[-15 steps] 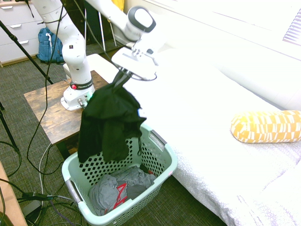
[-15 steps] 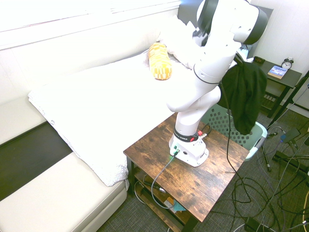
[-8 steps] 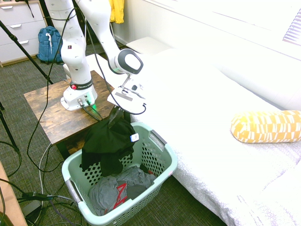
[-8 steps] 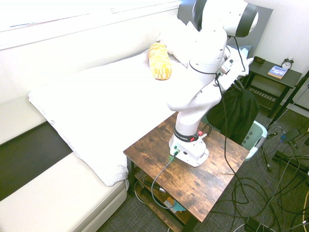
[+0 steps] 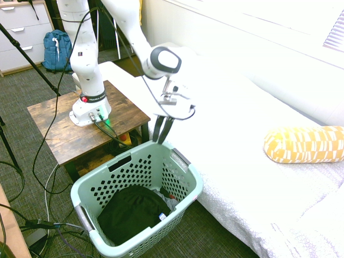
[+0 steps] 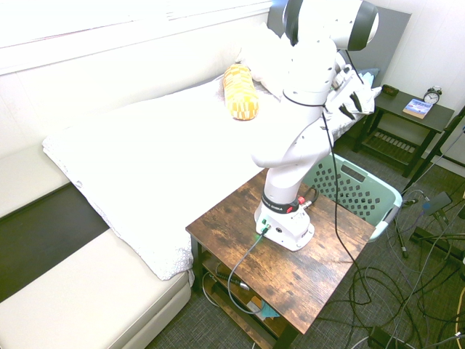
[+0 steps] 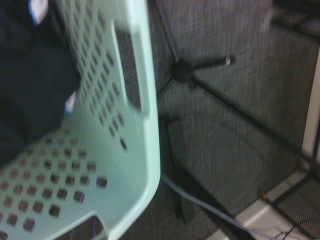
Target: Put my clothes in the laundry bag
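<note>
First exterior view: black garment inside basket, lower center. Hand open, empty, above basket's rim. Release step looks done; next: retreat upward, clear rim.

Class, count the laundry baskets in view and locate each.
1: the mint-green laundry basket on the floor, between the wooden table and the bed.

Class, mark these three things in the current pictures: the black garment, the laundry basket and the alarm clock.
Black garment (image 5: pixel 131 212): first exterior view, middle of its upper surface.
Laundry basket (image 5: pixel 81 185): first exterior view, its rim.
Alarm clock (image 6: pixel 431 96): second exterior view, its face.
</note>
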Robot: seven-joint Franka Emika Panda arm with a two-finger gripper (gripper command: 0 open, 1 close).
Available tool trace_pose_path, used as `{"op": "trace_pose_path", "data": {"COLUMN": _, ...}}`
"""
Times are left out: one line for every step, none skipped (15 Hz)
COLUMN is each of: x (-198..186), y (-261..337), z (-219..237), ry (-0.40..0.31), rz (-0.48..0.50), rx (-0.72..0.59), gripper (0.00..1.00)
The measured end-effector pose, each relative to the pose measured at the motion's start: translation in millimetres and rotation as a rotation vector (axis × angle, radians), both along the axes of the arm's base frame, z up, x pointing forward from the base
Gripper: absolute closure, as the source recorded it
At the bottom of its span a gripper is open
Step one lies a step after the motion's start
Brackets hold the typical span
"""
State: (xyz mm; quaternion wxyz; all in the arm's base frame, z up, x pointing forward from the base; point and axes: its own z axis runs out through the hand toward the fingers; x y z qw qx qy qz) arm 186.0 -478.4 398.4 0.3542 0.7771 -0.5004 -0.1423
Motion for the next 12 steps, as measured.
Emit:
{"op": "trace_pose_path", "data": {"x": 44, "y": 17, "z": 34, "ry": -0.074, "rz": 0.031, "rx": -0.016, "gripper": 0.00}}
{"op": "trace_pose_path", "data": {"x": 86, "y": 38, "z": 62, "ry": -0.163, "rz": 0.062, "rx": -0.020, "gripper": 0.00}}
{"op": "trace_pose_path", "data": {"x": 138, "y": 73, "z": 83, "ry": -0.251, "rz": 0.094, "rx": -0.002, "gripper": 0.00}}
{"op": "trace_pose_path", "data": {"x": 190, "y": 117, "z": 95, "ry": -0.332, "rz": 0.128, "rx": 0.021, "gripper": 0.00}}
{"op": "trace_pose_path", "data": {"x": 237, "y": 162, "z": 98, "ry": -0.407, "rz": 0.169, "rx": 0.051, "gripper": 0.00}}
{"op": "trace_pose_path", "data": {"x": 276, "y": 208, "z": 92, "ry": -0.466, "rz": 0.220, "rx": 0.089, "gripper": 0.00}}
{"op": "trace_pose_path", "data": {"x": 310, "y": 257, "z": 79, "ry": -0.505, "rz": 0.275, "rx": 0.136, "gripper": 0.00}}
{"op": "trace_pose_path", "data": {"x": 336, "y": 311, "z": 65, "ry": -0.527, "rz": 0.332, "rx": 0.192, "gripper": 0.00}}
{"op": "trace_pose_path", "data": {"x": 356, "y": 369, "z": 53, "ry": -0.538, "rz": 0.391, "rx": 0.253, "gripper": 0.00}}
{"op": "trace_pose_path", "data": {"x": 366, "y": 425, "z": 46, "ry": -0.540, "rz": 0.446, "rx": 0.311, "gripper": 0.00}}
{"op": "trace_pose_path", "data": {"x": 369, "y": 477, "z": 43, "ry": -0.542, "rz": 0.499, "rx": 0.368, "gripper": 0.00}}
{"op": "trace_pose_path", "data": {"x": 368, "y": 518, "z": 43, "ry": -0.549, "rz": 0.545, "rx": 0.425, "gripper": 0.00}}
